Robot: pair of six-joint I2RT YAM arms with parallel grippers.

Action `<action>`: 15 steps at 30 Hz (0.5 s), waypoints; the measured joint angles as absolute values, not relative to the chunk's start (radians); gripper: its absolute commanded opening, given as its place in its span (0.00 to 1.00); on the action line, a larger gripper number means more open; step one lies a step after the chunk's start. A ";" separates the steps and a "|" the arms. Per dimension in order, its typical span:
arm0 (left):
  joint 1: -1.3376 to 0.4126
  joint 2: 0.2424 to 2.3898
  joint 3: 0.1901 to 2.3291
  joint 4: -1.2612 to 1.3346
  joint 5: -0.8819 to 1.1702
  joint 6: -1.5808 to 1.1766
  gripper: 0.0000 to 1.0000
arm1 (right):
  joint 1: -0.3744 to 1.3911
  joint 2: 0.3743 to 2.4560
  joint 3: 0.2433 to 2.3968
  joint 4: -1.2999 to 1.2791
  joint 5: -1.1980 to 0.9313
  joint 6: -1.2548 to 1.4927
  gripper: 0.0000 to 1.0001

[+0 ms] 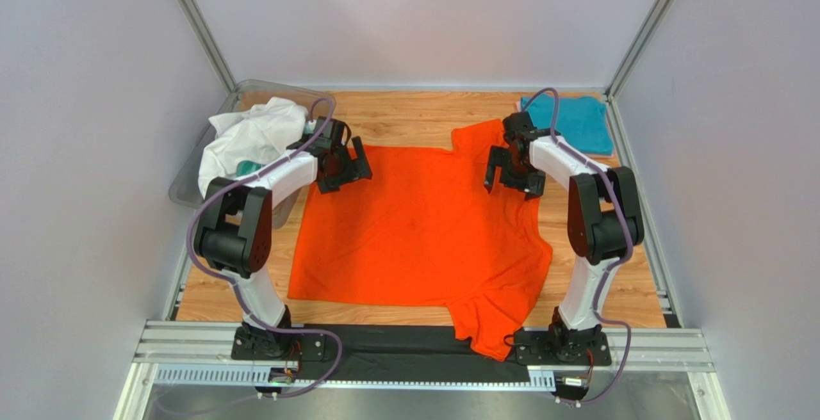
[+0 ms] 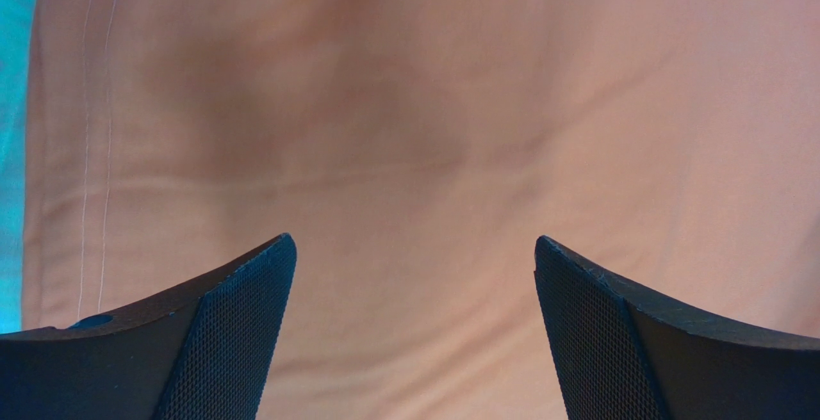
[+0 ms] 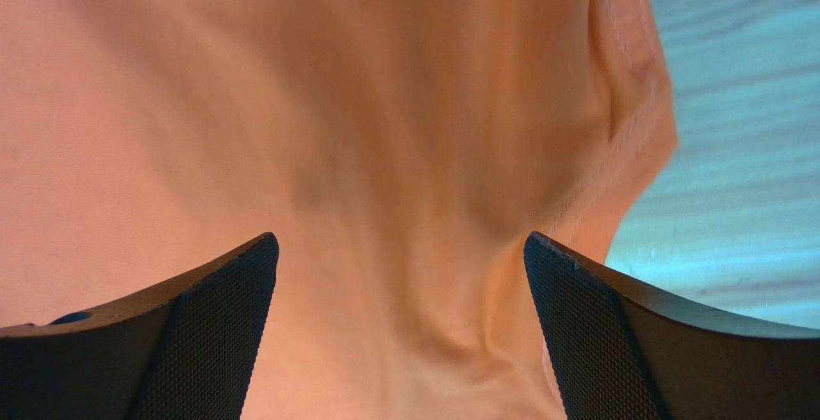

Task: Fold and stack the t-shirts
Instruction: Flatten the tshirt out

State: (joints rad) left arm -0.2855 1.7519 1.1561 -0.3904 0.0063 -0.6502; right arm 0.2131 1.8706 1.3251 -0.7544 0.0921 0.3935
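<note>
Orange shirt (image 1: 414,238) spread on desk (image 1: 409,117)
My left pincer (image 1: 352,172) and right pincer (image 1: 510,182) both gape wide over its far edge; nothing gripped.

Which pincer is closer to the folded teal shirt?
Right. The right pincer sits just beside the teal shirt; the left pincer is far across the orange shirt, near the bin.

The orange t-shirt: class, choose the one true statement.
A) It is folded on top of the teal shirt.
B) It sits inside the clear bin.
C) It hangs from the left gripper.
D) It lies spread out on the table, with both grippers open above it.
D: the orange t-shirt lies spread out on the table, and the left gripper and right gripper stand open over its far edge, holding nothing.
</note>
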 measured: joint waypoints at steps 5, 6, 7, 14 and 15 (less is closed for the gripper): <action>-0.278 1.846 1.222 -0.383 0.010 -0.637 1.00 | 0.184 1.987 1.415 -0.758 0.092 0.372 1.00; -0.276 1.860 1.230 -0.384 0.011 -0.636 1.00 | 0.178 2.006 1.433 -0.765 0.093 0.368 1.00; -0.273 1.877 1.240 -0.384 0.014 -0.636 1.00 | 0.173 2.020 1.454 -0.771 0.091 0.365 1.00; -0.253 1.959 1.338 -0.388 0.034 -0.617 1.00 | 0.147 2.114 1.599 -0.804 0.092 0.333 1.00; -0.249 1.975 1.359 -0.388 0.042 -0.616 1.00 | 0.147 2.127 1.618 -0.811 0.096 0.327 1.00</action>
State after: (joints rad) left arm -0.2493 1.9755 1.3590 -0.3878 0.0422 -0.6159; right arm 0.1471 2.1269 1.6180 -0.8108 0.0956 0.3271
